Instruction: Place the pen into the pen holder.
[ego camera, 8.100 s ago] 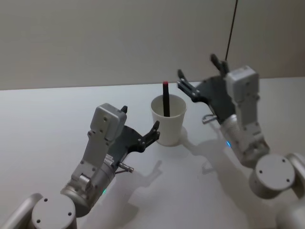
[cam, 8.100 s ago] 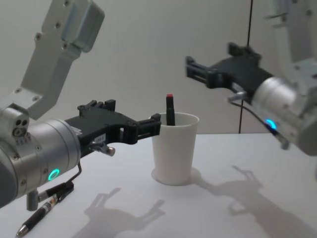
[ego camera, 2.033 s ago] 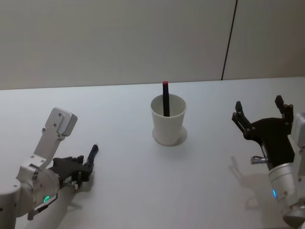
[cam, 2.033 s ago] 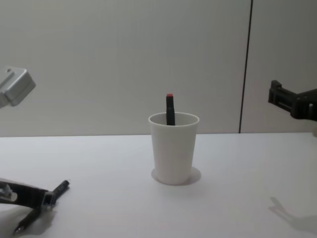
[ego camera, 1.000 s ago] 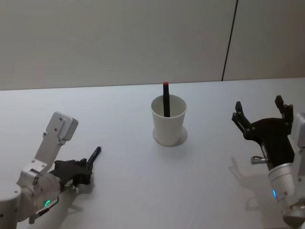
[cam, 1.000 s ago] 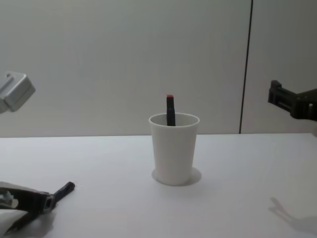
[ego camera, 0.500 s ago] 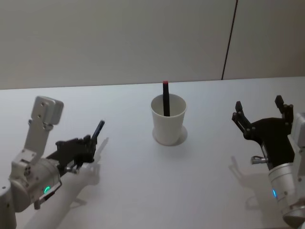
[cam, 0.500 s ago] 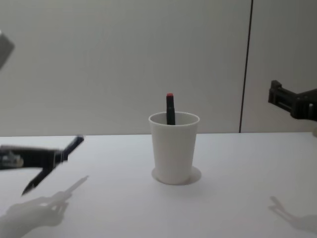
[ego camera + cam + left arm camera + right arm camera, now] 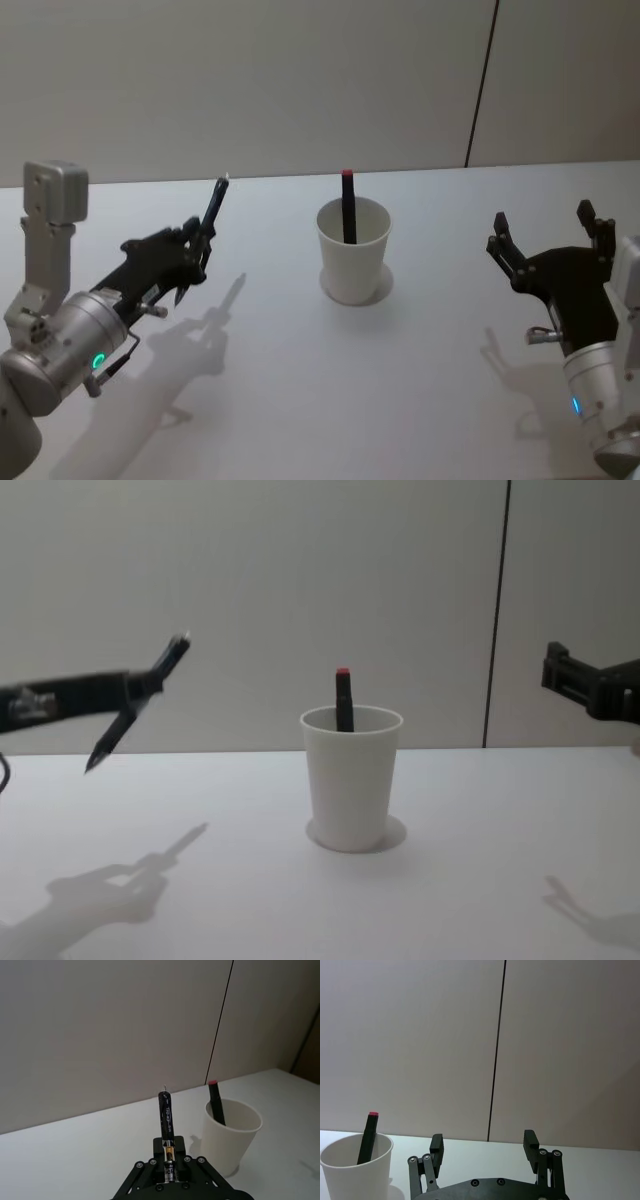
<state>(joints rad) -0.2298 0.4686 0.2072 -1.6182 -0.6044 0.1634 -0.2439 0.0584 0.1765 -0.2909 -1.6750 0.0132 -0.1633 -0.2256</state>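
Left pincer (image 9: 195, 250) aloft over the left side of the bench (image 9: 300, 400), pressed together on the pen (image 9: 208, 225). I grip the dark barrel near its middle and carry it clear of the surface. Its shadow and mine fall on the white top below. From my chest the pen (image 9: 170, 657) shows tilted, upper end leaning toward the pen holder (image 9: 350, 790), lower end pointing down toward the left edge. My left wrist camera looks along the barrel (image 9: 166, 1120) as it rises out of the pincer (image 9: 168, 1160), a fine tip at its far end.

The pen holder (image 9: 353, 262) (a plain white paper cup with a rolled rim) stands upright about midway between the bench's left and right edges, nearer the far edge. It is well apart from the pen I hold. Inside it stands a black marker with a red top (image 9: 347, 200), leaning on the rim and poking out above it. From the side the marker (image 9: 343, 695) sits toward the cup's left half.

My right pincer (image 9: 545, 230) hovers over the right side of the bench, spread wide and holding nothing. The wrist camera there shows both fingers (image 9: 436, 1144) parted, with the cup (image 9: 352, 1170) and its marker (image 9: 369, 1130) beyond.
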